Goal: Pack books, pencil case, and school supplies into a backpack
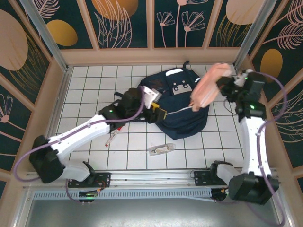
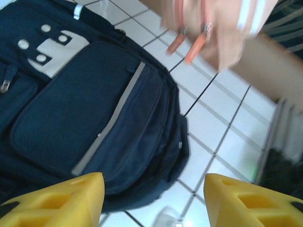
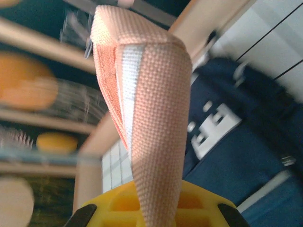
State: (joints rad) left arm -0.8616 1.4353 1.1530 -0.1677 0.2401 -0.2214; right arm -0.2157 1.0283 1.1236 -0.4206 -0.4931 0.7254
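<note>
The navy backpack [image 1: 182,111] lies flat at the table's middle back, its front pocket with the grey stripe [image 2: 94,118] facing up. My right gripper [image 1: 220,85] is shut on the salmon-pink pencil case [image 1: 208,90], holding it in the air over the backpack's right edge. In the right wrist view the pencil case [image 3: 154,118] rises from between the yellow fingers [image 3: 113,208]. My left gripper [image 1: 157,113] stands open and holds nothing. It hovers at the backpack's near left side [image 2: 154,203]. The books are out of view.
A red-and-white marker pen [image 1: 113,136] lies on the white tiles by the left arm. A small clear case [image 1: 162,148] rests near the front, below the backpack. Wooden walls with dark patterned panels [image 1: 151,23] close in the table.
</note>
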